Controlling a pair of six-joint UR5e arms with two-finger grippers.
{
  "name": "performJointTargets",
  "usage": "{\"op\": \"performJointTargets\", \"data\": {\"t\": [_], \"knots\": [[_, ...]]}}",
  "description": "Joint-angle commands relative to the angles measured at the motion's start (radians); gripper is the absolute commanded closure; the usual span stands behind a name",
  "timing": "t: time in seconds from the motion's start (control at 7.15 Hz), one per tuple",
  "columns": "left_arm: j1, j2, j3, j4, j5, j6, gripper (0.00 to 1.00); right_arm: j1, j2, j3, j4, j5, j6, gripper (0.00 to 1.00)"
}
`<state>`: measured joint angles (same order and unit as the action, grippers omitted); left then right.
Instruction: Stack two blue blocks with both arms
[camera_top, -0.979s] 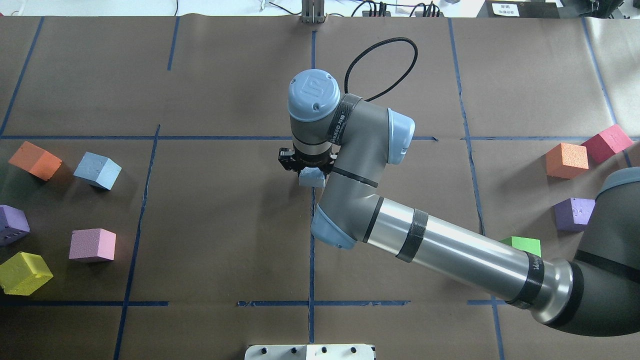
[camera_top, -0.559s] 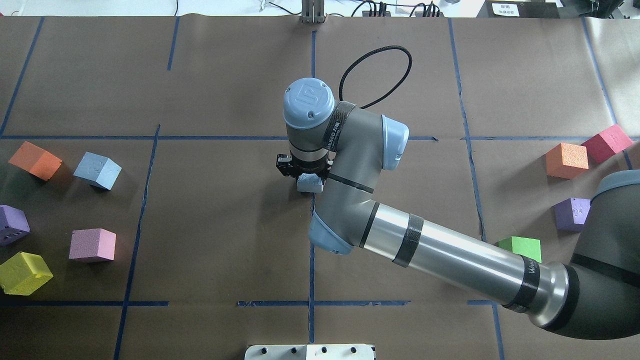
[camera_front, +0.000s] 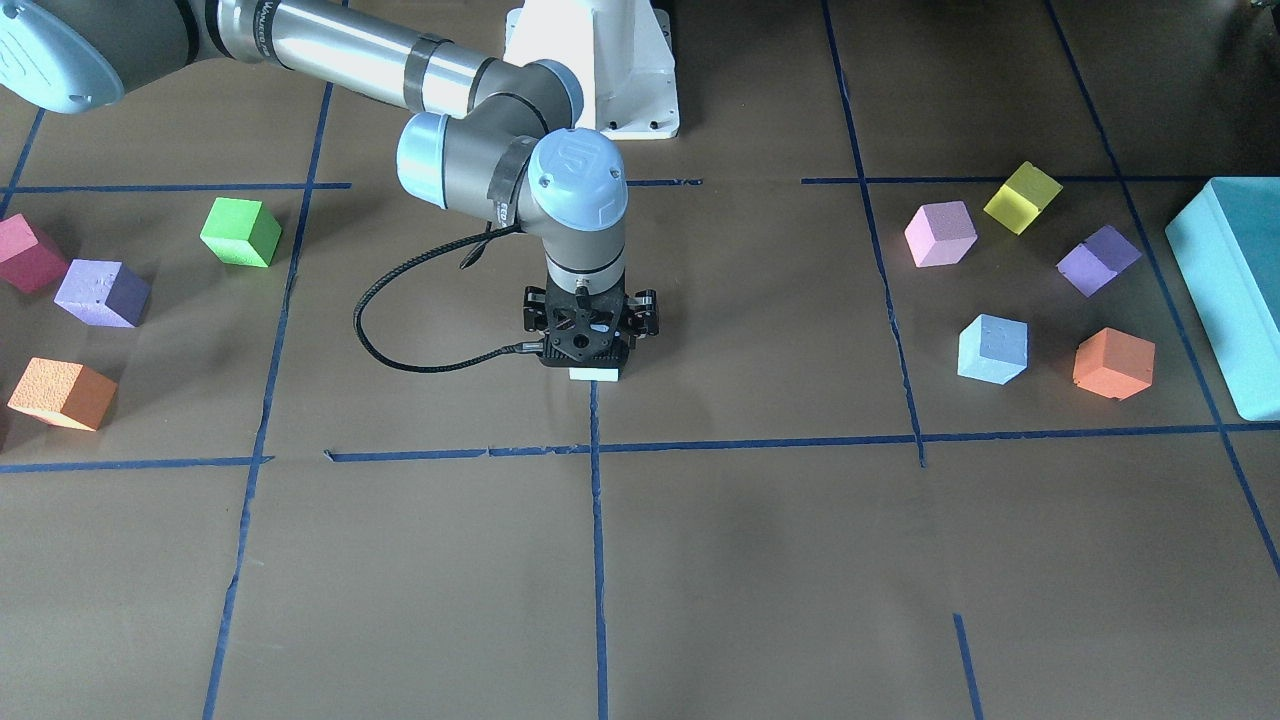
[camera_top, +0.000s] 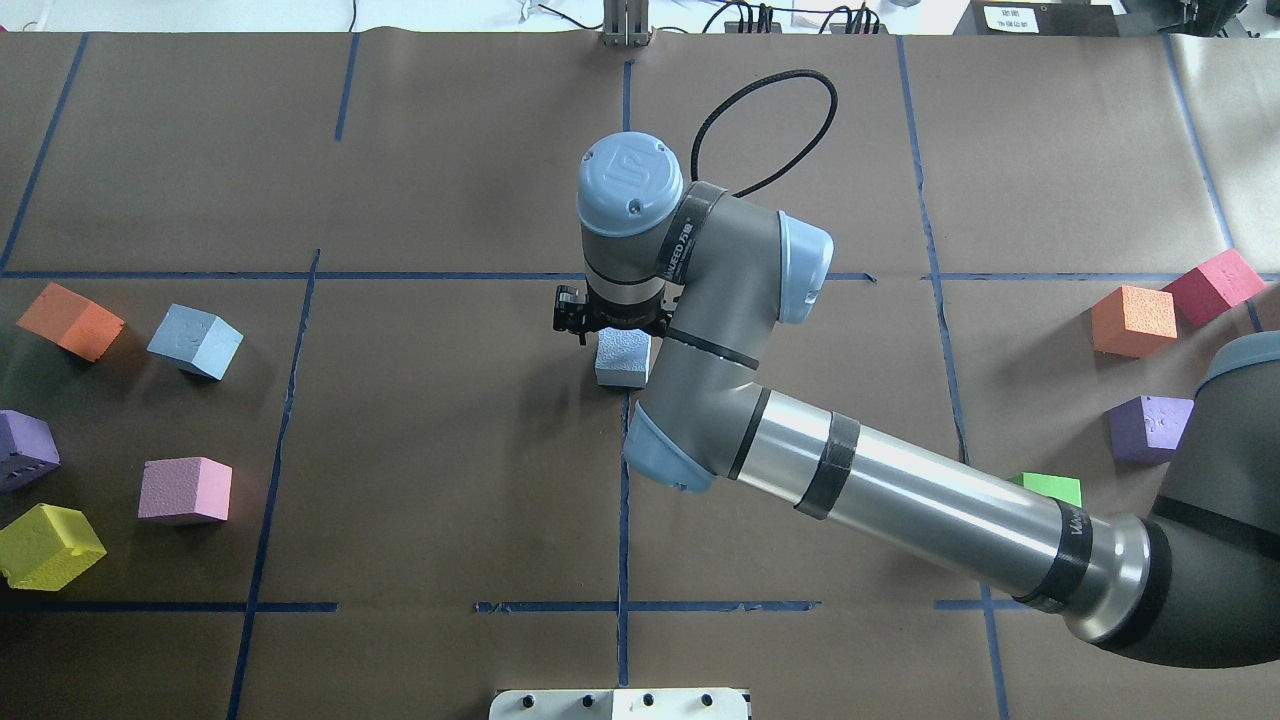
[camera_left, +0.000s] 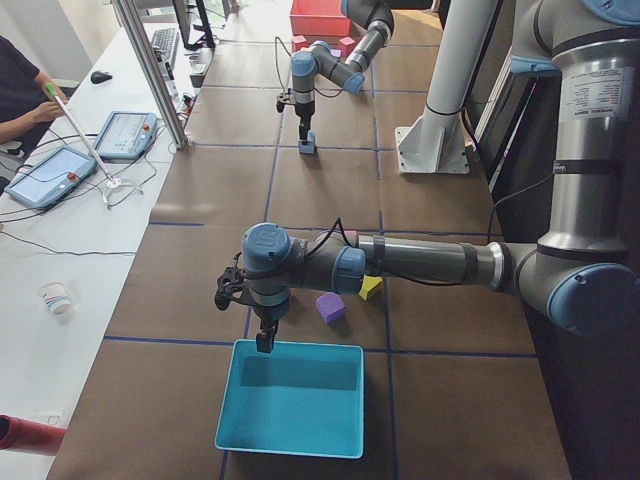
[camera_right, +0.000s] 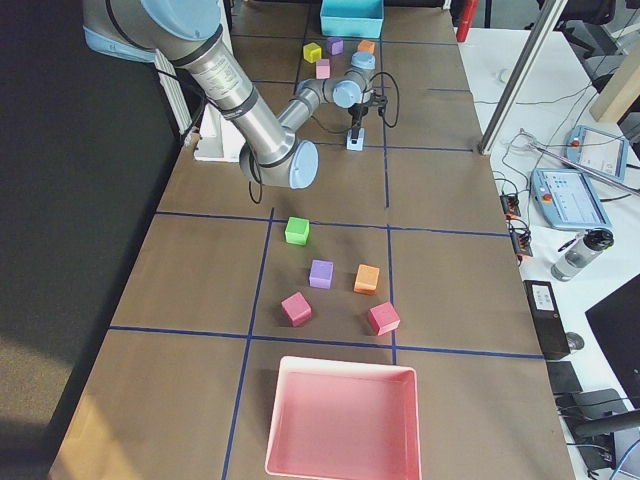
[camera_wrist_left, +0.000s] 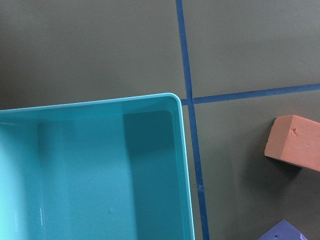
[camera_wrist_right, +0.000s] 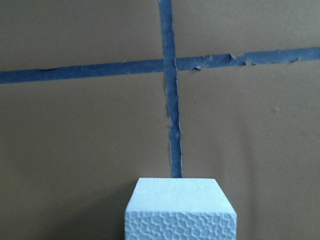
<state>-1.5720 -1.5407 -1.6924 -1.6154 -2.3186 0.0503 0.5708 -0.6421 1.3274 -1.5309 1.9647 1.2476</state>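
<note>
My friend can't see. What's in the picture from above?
The robot's right arm reaches to the middle of a brown table, its tool just over a blue block. Another blue block and other coloured blocks lie at the sides.

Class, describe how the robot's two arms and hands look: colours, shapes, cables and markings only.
The right arm has dark grey joint housings, round pale blue caps, one embossed with a logo, a shiny silver tube and black bands with white lettering. A black braided cable loops to its black, angular right hand. The left arm matches, with a black left hand.
</note>
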Motion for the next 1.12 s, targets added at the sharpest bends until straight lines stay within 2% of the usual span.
{"op": "performJointTargets", "data": {"t": [0.0,0.14,0.28,0.42,0.56,0.84,0.98], "knots": [[0.05,-0.004,-0.081,0.002,-0.002,-0.006,0.0,0.079,-0.004,0.1,-0.082,0.075,-0.001,0.01],[0.09,-0.007,-0.102,0.0,-0.005,-0.006,0.0,0.11,-0.008,0.169,-0.147,0.1,-0.001,0.01],[0.149,-0.019,-0.139,-0.009,-0.005,-0.035,0.0,0.142,-0.057,0.284,-0.2,0.1,-0.014,0.0],[0.226,-0.047,-0.185,-0.011,-0.005,-0.155,0.0,0.18,-0.142,0.409,-0.257,0.1,-0.118,0.0],[0.287,-0.103,-0.199,-0.011,-0.002,-0.278,0.0,0.231,-0.209,0.486,-0.32,0.102,-0.246,0.0],[0.421,-0.169,-0.19,-0.012,0.011,-0.384,0.0,0.338,-0.313,0.561,-0.386,0.105,-0.455,0.0],[0.466,-0.171,-0.178,-0.046,0.098,-0.394,0.0,0.397,-0.35,0.564,-0.388,0.14,-0.54,0.0]]}}
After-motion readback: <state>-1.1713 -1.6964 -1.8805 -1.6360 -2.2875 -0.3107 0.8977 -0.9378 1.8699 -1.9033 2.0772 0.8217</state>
